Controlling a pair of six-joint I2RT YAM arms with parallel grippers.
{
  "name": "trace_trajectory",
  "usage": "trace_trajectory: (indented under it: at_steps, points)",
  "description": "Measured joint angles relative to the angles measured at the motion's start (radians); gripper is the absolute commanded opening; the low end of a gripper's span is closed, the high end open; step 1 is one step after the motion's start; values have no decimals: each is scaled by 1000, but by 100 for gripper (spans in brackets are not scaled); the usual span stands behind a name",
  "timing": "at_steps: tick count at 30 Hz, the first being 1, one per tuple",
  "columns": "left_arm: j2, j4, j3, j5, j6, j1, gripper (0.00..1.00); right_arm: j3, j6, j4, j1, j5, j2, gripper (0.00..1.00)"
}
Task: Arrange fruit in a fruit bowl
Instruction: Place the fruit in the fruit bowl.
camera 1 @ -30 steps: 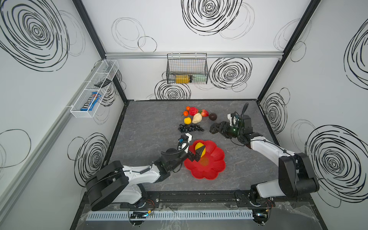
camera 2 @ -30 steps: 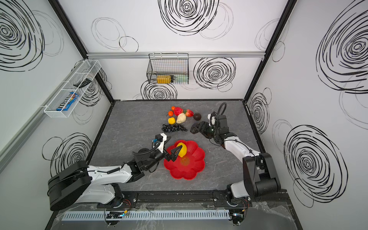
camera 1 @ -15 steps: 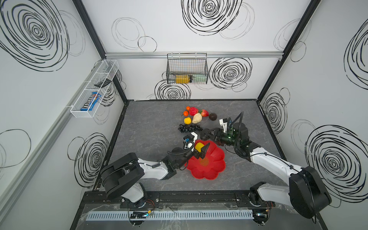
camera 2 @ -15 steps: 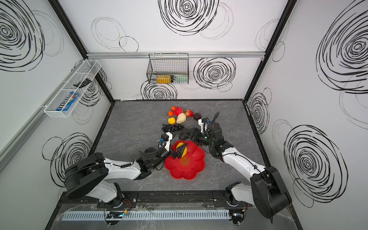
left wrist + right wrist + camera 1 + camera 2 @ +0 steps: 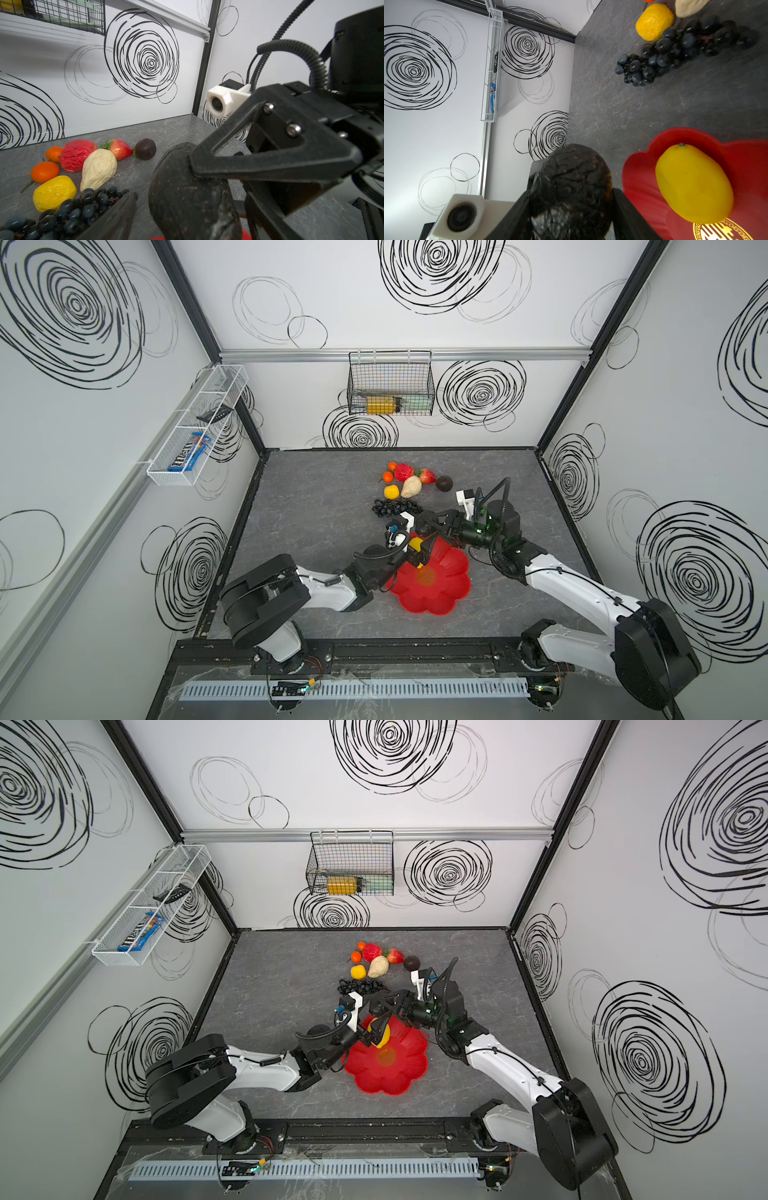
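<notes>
The left arm lies low over the tabletop, reaching from the near-left corner to the left rim of the red flower-shaped bowl. Its end effector hangs over a lemon with the fingers spread wide and gripping nothing. The right arm stretches in from the near-right corner with its wrist about level. Its end effector points left at the bowl's far rim and is clamped on a dark avocado.

On the left wall a white wire basket holds a blue candy bag and a dark flat item. On the back wall a black wire basket holds a yellow object beside a pale green one. The bowl holds only the lemon, on its far-left petal.

The lemon's stem end points at the rim, and its length runs in toward the gold emblem at the centre. In the left wrist view the avocado's length runs across the finger over it.

Loose beyond the bowl lie two tangerines, a second lemon, a red apple and a beige piece set diagonally, near-left to far-right. Right of these are a strawberry, leaves toward the apple, and a round dark fruit. Nearer, the grape bunch lies lengthwise left to right.
</notes>
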Motion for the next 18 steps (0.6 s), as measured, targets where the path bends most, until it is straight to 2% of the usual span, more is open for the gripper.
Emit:
trace_trajectory:
  at_steps: [6, 18]
  points:
    - [0, 11, 0, 1, -18, 0, 75, 0, 6, 2, 21, 8, 0, 61]
    - [0, 22, 1, 8, -34, 1, 64, 0, 15, 3, 40, 22, 1, 62]
